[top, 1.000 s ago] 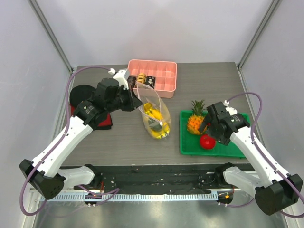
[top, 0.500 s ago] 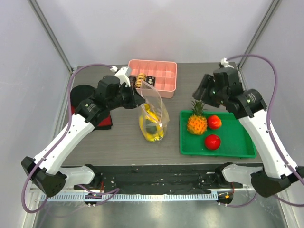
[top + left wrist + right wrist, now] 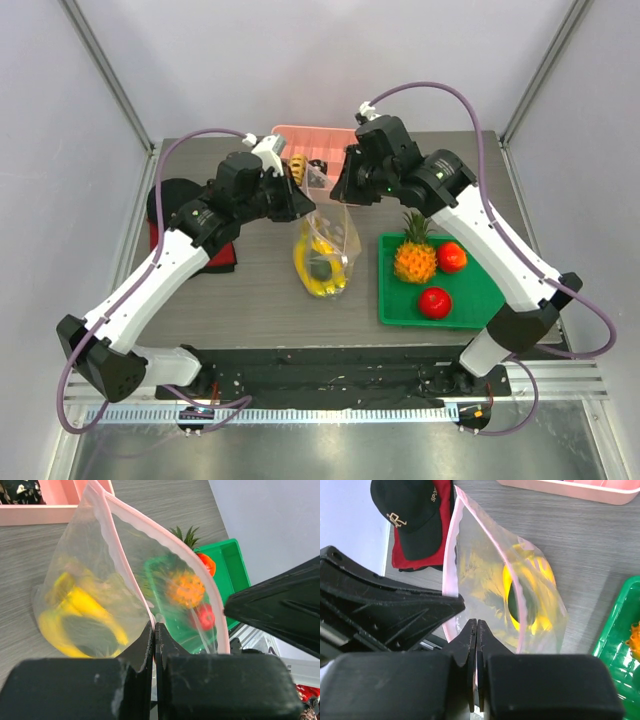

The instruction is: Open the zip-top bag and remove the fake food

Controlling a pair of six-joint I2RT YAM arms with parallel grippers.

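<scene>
Top external view, from the arm bases outward: a green tray (image 3: 500, 300) lies on the right side of the table (image 3: 250, 300). It holds one red fruit (image 3: 435, 302) in its near part and a second red fruit (image 3: 451, 257) behind that. The pineapple (image 3: 413, 258) stands just left of the second one, its crown pointing away.

Left of the tray and apart from it, the bag (image 3: 325, 250) stands at mid-table with its mouth up. The banana (image 3: 305, 272) and avocado (image 3: 320, 268) sit in its bottom, the banana curled around the avocado. Whether the bag's base rests on the table cannot be told.

Both arms reach over the bag, one from each side. In its wrist view the left gripper (image 3: 155, 630) is clenched on one lip of the pink zip strip, fingers pressed flat with the film caught between them. The right gripper (image 3: 476, 625) is likewise pinched tight, its tips meeting clear of the opposite lip. Between the two lips the mouth gapes in an oval.

Beyond the bag, at the far edge, sits a pink box (image 3: 305, 140) of compartments, partly hidden by the arms, with small rings (image 3: 298, 166) in its left cells. Far left, a black cap (image 3: 412, 510) lies on a red cloth (image 3: 407, 562).
</scene>
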